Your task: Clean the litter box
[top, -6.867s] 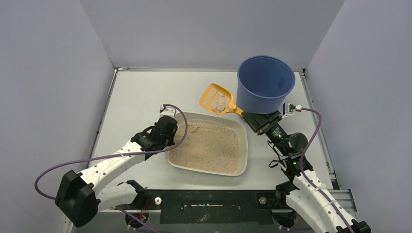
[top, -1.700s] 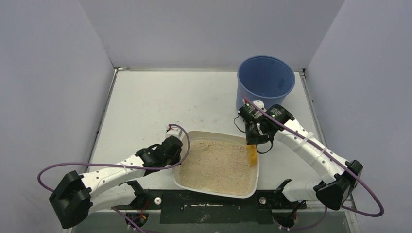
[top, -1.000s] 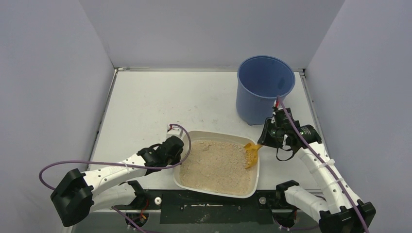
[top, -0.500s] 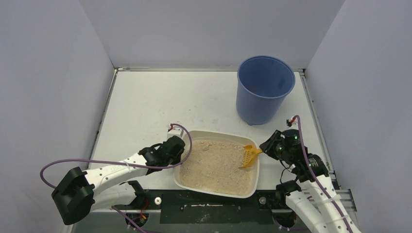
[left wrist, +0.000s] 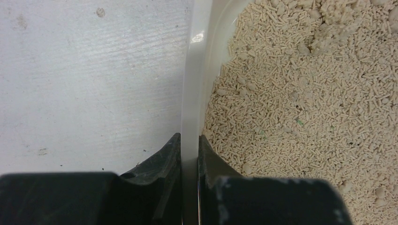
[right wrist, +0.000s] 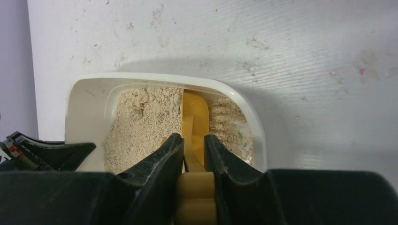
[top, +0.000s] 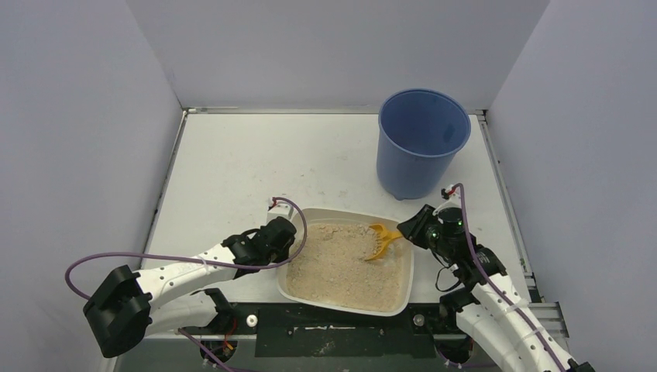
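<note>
The off-white litter box (top: pixel 403 296) with beige litter sits near the table's front edge. My left gripper (top: pixel 288 235) is shut on its left rim (left wrist: pixel 190 93), one finger outside and one inside against the litter. My right gripper (top: pixel 411 230) is shut on the handle of the orange scoop (top: pixel 378 241), whose head dips into the litter at the box's far right part. In the right wrist view the scoop (right wrist: pixel 195 119) runs forward from between the fingers (right wrist: pixel 162 161) into the litter box (right wrist: pixel 84 105).
A tall blue bucket (top: pixel 422 143) stands at the back right of the table, behind the box. Grey walls enclose the table on three sides. Purple cables loop from both arms.
My right arm has swung down from beside the bucket and pushed the scoop leftward from the box's right rim into the litter. The left gripper and the box moved toward the table's front edge.
</note>
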You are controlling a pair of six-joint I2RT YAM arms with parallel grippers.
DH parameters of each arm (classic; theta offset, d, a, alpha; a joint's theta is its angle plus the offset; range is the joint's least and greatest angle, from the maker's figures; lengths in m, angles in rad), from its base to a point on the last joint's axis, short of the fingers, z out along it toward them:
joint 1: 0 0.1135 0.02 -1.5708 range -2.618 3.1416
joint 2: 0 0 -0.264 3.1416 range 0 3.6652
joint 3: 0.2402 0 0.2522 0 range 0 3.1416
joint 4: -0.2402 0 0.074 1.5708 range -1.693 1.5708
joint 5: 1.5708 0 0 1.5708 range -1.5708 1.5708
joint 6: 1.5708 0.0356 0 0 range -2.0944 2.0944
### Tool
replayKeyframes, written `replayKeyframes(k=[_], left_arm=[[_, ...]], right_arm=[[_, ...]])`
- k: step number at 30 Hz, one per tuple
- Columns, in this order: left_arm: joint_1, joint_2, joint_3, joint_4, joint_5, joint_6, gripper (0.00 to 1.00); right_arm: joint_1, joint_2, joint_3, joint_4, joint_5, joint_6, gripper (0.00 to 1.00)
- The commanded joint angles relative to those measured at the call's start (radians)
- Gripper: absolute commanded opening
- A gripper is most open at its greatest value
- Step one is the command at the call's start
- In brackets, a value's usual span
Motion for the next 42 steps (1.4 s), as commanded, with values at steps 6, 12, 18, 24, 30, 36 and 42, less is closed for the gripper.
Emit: replayKeyframes(k=[6, 12, 18, 24, 30, 36, 42], left_arm=[[-0.018, 0.026, 0.031, 0.082, 0.021, 0.025, 0.00], [-0.020, 0.004, 0.078, 0.067, -0.001, 0.074, 0.00], [-0.020, -0.026, 0.141, 0.067, 0.002, 0.133, 0.00], [-0.020, -0.050, 0.224, 0.049, -0.003, 0.218, 0.00], [-0.020, -0.051, 0.330, -0.014, 0.006, 0.270, 0.00], [-0.020, -0.058, 0.431, -0.069, 0.006, 0.314, 0.00], [-0.020, -0.064, 0.517, -0.108, 0.006, 0.349, 0.00]], right_arm=[[0.114, 0.139, -0.122, 0.272, -0.041, 0.014, 0.00], [0.163, 0.211, -0.169, 0.447, -0.029, 0.062, 0.00], [0.215, 0.310, -0.190, 0.623, -0.033, 0.101, 0.00], [0.247, 0.387, -0.213, 0.794, -0.028, 0.149, 0.00], [0.286, 0.458, -0.245, 0.983, 0.009, 0.219, 0.00], [0.318, 0.508, -0.278, 1.162, 0.004, 0.263, 0.00], [0.351, 0.541, -0.336, 1.307, 0.020, 0.329, 0.00]])
